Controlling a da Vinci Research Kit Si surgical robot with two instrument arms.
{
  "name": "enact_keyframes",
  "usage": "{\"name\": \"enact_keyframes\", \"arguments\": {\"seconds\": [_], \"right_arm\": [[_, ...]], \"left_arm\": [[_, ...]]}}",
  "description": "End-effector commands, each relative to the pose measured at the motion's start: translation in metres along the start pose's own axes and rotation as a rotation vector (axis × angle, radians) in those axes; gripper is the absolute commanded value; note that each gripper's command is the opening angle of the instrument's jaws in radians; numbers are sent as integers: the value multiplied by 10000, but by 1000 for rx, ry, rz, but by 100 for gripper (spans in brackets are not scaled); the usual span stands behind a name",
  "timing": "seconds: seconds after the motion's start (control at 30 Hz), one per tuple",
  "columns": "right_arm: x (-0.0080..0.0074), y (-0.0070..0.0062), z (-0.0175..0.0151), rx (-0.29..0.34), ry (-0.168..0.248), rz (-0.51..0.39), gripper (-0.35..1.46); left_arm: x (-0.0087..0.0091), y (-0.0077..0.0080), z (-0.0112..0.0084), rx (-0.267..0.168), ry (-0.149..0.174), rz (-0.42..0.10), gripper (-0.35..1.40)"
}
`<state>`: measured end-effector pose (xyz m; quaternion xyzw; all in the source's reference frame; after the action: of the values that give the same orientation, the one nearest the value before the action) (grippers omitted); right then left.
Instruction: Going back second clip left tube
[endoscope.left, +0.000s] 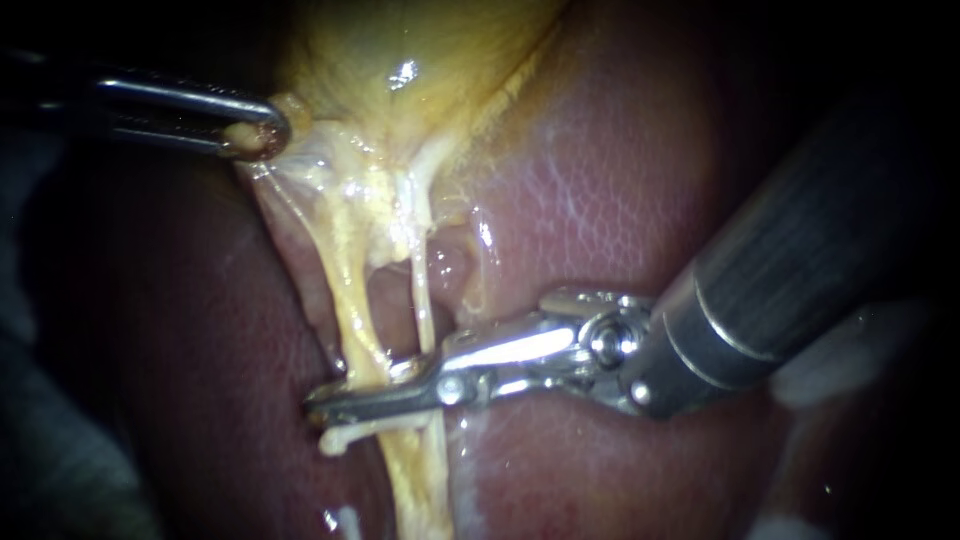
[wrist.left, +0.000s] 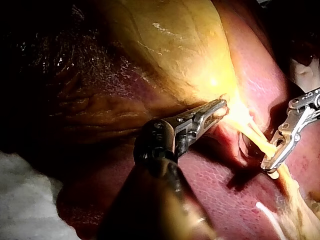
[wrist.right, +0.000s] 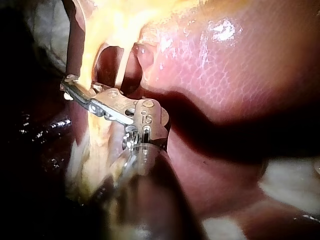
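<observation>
The yellow gallbladder (endoscope.left: 400, 60) lies at the top on the red liver (endoscope.left: 620, 180). Two pale tubes run down from its neck: the thicker left tube (endoscope.left: 352, 300) and the thin right tube (endoscope.left: 423, 300). My left instrument (endoscope.left: 255, 138) comes in from the upper left, shut on a fold of tissue at the gallbladder's neck, pulling it taut. My right instrument (endoscope.left: 345, 395) reaches across both tubes, its slim jaws slightly apart with the left tube between them. A pale stub, possibly a clip (endoscope.left: 335, 440), juts from that tube just below the jaws. The left wrist view shows both instruments (wrist.left: 217, 107) (wrist.left: 270, 162).
White gauze (wrist.left: 25, 200) lies beside the liver behind my left instrument, and more gauze (wrist.right: 295, 185) shows past the liver's edge in the right wrist view. The liver surface is wet and glistening around the tubes.
</observation>
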<state>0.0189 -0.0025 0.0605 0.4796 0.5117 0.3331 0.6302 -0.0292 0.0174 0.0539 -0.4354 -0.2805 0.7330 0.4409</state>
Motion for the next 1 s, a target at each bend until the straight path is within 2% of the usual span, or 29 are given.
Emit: {"name": "enact_keyframes", "arguments": {"seconds": [0.03, 0.07, 0.17, 0.27, 0.43, 0.57, 0.67, 0.77, 0.87, 1.0], "right_arm": [[0, 0, 1, 0, 0, -18, -22], [1, 0, 2, 0, 0, -29, -4], [2, 2, 6, -5, 4, -35, 28], [4, 6, 12, -9, 5, -77, 43], [3, 14, 14, -43, 14, -133, 46], [4, 23, 9, -77, -5, -180, 48], [3, 25, 4, -80, -11, -210, 48], [1, 22, 0, -77, -20, -269, 48], [-3, 13, -10, -87, -48, -358, 48], [-1, -2, -30, -145, -101, -485, 48]], "left_arm": [[0, 0, 0, 0, 0, 0, -35], [0, 0, 0, 0, 0, 0, -35], [0, 0, 0, 0, 0, 0, -35], [0, 0, 0, 0, 0, 0, -35], [0, 0, 0, 0, 0, 0, -35], [0, 0, 0, 0, 0, 0, -35], [0, 0, 0, 0, 0, 0, -35], [0, 0, 0, 0, 0, 0, -35], [0, 0, -1, 0, 0, 0, -35], [-1, -1, -1, 0, 0, 0, -35]]}}
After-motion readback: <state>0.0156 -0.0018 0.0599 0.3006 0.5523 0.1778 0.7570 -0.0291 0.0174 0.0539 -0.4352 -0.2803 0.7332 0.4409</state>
